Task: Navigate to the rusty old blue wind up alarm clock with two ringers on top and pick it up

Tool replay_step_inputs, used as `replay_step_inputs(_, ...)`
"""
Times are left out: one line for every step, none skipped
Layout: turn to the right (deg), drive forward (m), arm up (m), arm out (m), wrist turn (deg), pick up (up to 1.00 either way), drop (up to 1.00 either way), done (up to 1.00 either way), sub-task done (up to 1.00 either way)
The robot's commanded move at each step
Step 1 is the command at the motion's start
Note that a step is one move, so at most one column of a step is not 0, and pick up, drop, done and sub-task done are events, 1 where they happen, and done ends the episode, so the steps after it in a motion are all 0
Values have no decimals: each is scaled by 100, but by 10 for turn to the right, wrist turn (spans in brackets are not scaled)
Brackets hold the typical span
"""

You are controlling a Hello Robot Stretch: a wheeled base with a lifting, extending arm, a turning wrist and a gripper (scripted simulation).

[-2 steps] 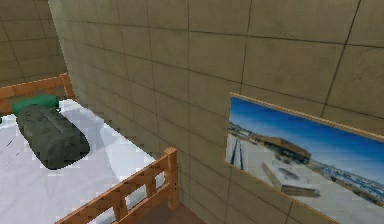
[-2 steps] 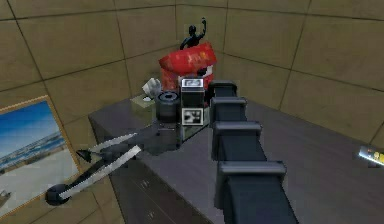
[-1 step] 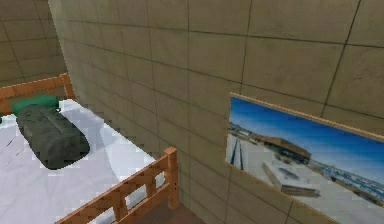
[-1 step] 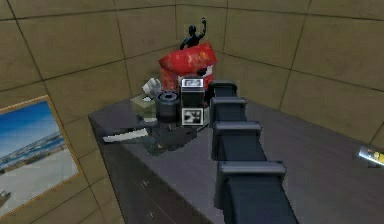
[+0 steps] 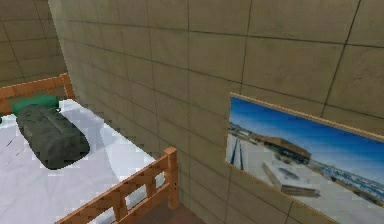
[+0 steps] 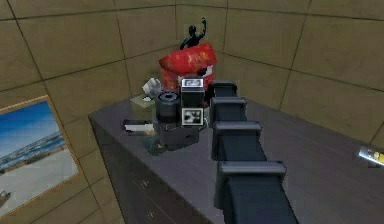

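Centre-left in the arm side view, a pale bluish blob (image 6: pixel 143 106), perhaps the alarm clock, sits in the table's (image 6: pixel 320 150) clutter. You cannot tell whether the fingers (image 6: pixel 138 126) hold anything. A careless nudge could topple the red thing (image 6: pixel 188 68) at upper centre.

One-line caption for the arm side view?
Arm extended over a dark dresser, gripper at a cluster of small things near a red object.

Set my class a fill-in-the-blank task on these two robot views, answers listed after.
1. The frame of the bed is made of ____.
2. The framed picture is set against the tiled ____.
3. The bulky object near the gripper is coloured ____.
4. The small figure above it is coloured ____.
Answers: wood; wall; red; black.
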Motion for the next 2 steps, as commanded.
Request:
replay_step_inputs(0,0,0,0,0,100,0,0,0)
replay_step_inputs(0,0,0,0,0,0,0,100,0)
